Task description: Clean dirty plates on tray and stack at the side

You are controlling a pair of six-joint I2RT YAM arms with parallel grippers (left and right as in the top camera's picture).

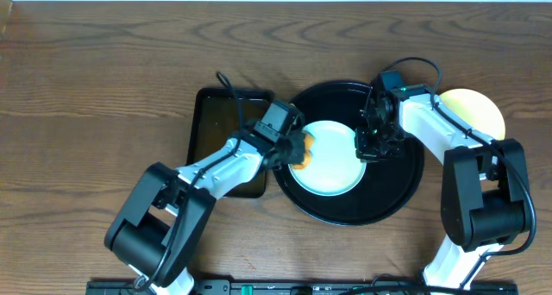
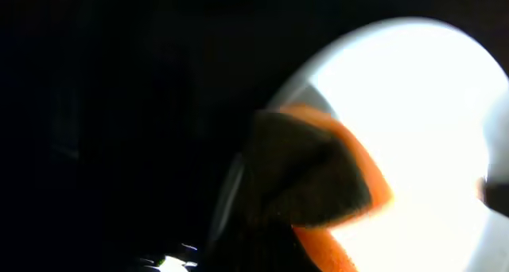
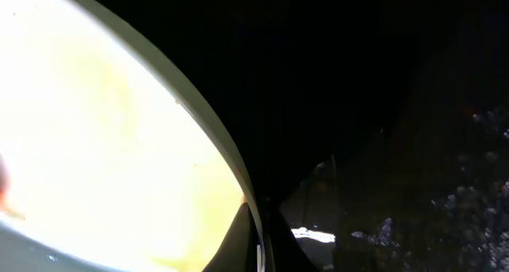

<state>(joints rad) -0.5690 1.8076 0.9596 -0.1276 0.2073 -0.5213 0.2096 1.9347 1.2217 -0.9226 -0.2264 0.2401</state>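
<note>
A pale mint-blue plate (image 1: 332, 161) lies in the large round black tray (image 1: 401, 187). My left gripper (image 1: 291, 148) is shut on an orange sponge (image 1: 302, 148) with a dark scouring face (image 2: 310, 172) and presses it on the plate's left edge (image 2: 421, 105). My right gripper (image 1: 371, 147) is shut on the plate's right rim, which sits between its fingers (image 3: 256, 228). The plate looks overexposed in the right wrist view (image 3: 95, 129). A pale yellow plate (image 1: 476, 109) lies on the table right of the tray, partly hidden by the right arm. A third plate does not show.
A smaller rectangular dark tray (image 1: 216, 131) lies just left of the round tray, under the left arm. The wooden table (image 1: 86, 88) runs out of view on both sides. Both arm bases stand at the front edge.
</note>
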